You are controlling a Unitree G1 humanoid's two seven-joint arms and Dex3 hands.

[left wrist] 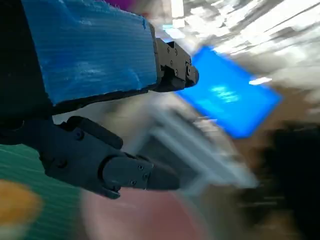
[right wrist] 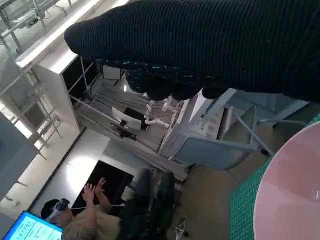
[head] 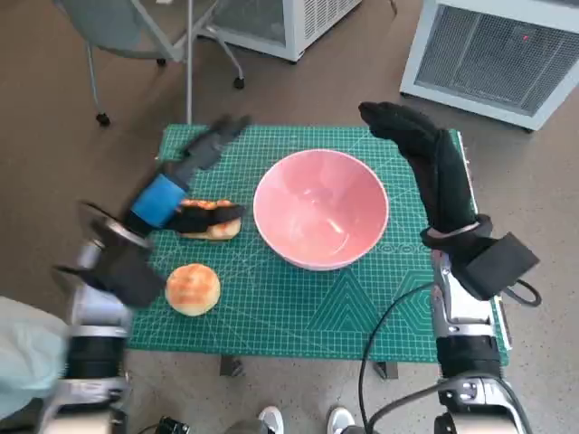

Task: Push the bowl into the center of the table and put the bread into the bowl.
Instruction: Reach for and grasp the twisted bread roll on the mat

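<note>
Beside bowl (head: 321, 210): 2 breads (head: 193, 288)

bowl (head: 321, 210) sits mid mat (head: 298, 307); two breads left of it, one (head: 210, 220) just beside, other (head: 192, 288) nearer front edge, both outside bowl.

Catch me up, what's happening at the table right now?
The pink bowl sits empty near the middle of the green mat. Two breads lie to its left: a round bun and a flatter piece. Neither is in the bowl yet. The left hand is above the flatter piece, blurred, holding nothing. The right hand is raised just right of the bowl, also holding nothing; whether it touches the rim is unclear.
</note>
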